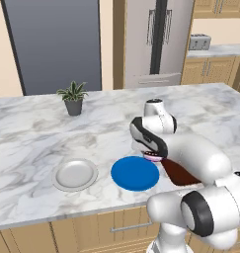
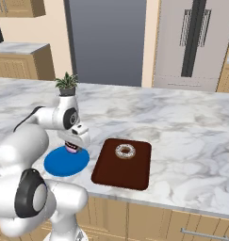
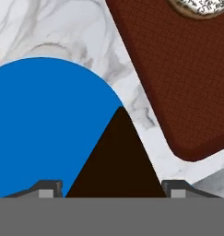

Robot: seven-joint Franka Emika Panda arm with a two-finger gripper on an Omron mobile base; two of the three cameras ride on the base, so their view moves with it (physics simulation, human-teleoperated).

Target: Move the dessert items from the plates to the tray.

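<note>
Cake wedge (image 3: 115,159) between fingers (image 3: 50,188), seemingly gripped | donut (image 2: 125,151) on tray (image 2: 123,172) | plant (image 1: 73,97) behind

Bright, even rendered light with no glare, only a faint soft shadow beside the potted plant (image 1: 73,98), and slightly soft, low-resolution edges.

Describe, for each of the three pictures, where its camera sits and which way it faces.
Left base view: behind the arm to its left, facing forward and down at the counter, grey-white plate and blue plate; the arm rises lower right.
Right base view: behind to the right, facing the tray holding the donut; the arm rises lower left.
Hand view: on the hand, looking along the gripper at the cake wedge between its fingertips.
Shared: both base views show the blue plate and potted plant.
</note>
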